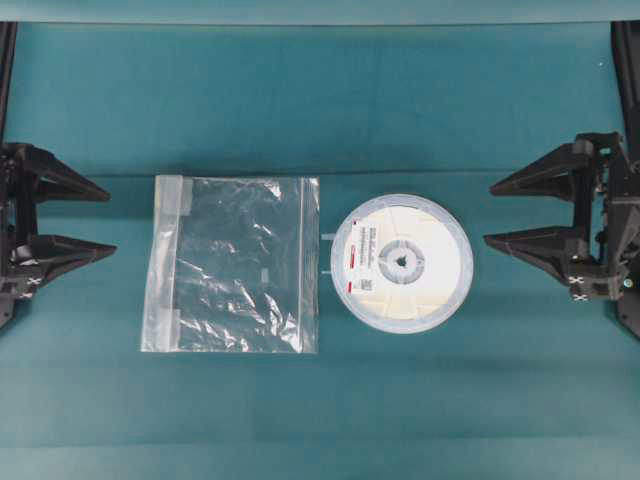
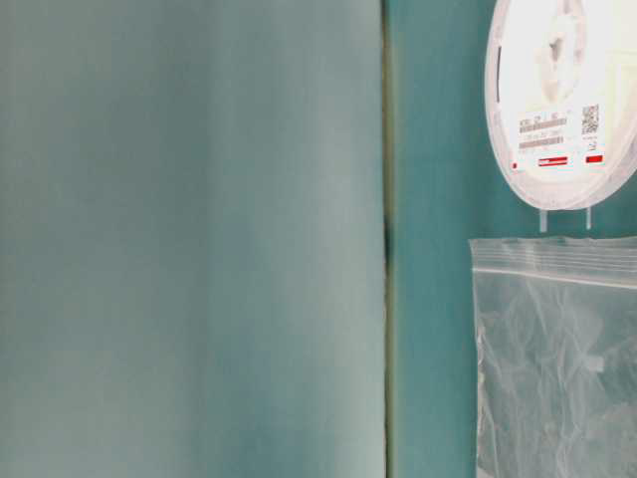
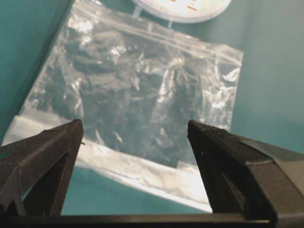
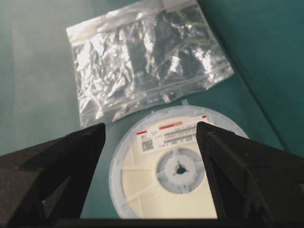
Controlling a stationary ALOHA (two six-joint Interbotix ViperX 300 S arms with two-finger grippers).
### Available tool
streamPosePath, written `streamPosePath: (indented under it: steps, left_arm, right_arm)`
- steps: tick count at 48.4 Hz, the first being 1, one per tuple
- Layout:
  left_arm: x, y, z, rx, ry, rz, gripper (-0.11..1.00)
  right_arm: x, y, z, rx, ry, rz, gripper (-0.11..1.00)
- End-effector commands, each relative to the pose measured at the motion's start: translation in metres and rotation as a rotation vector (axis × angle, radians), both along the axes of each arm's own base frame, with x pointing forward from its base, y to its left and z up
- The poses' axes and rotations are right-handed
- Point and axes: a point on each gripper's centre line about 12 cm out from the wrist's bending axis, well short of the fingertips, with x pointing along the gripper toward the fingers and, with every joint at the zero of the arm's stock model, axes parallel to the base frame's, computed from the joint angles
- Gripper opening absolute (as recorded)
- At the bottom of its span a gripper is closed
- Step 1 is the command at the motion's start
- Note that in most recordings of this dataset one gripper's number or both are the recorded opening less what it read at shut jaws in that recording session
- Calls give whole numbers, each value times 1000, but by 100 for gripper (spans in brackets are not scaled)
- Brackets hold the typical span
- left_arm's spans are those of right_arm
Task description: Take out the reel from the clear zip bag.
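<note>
Step in hand: by my reading the task is finished. The reel (image 1: 401, 263) lies flat on the teal table cover (image 1: 320, 100), fully outside the clear zip bag (image 1: 235, 265), which looks empty and flattened.
Reel position: at 3 o'clock from the bag in the overhead view, just beside its zip edge with a narrow gap of cloth between.
Left gripper (image 1: 95, 220): fingers spread wide apart, holding nothing, parked at 9 o'clock of the bag, well apart from it.
Right gripper (image 1: 500, 212): fingers spread too, nothing between them, parked at 3 o'clock of the reel, clear of it.
Next move: I judge none is needed on the objects; I would keep both arms back and not disturb the layout.
Reel material: rigid flat disc, cream face, translucent whitish rim, grey hub with a small centre hole, white label (image 4: 166, 134) with a red stripe.
Bag material: thin crinkly transparent film, glossy creases, whitish strips along two opposite edges, roughly square.
Handling: the bag would slide and crumple easily, I expect.
</note>
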Motion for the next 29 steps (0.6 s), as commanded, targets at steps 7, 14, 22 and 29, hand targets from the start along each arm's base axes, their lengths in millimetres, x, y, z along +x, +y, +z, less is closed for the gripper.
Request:
streamPosePath:
  steps: [7,14,22,29]
  left_arm:
    - [6,1,14,14,-60,-4,93]
    - [6,1,14,15,-62,-4,93]
    - [6,1,14,15,-63,-4,93]
    - [6,1,14,15,-63,-4,93]
  right_arm:
    - [0,2,1,-14,-5,17,88]
    - [-1,4,-1,-13,1,23,88]
    - [-1,4,-3,-13,4,25,88]
    - [-1,4,-3,-13,6,25,88]
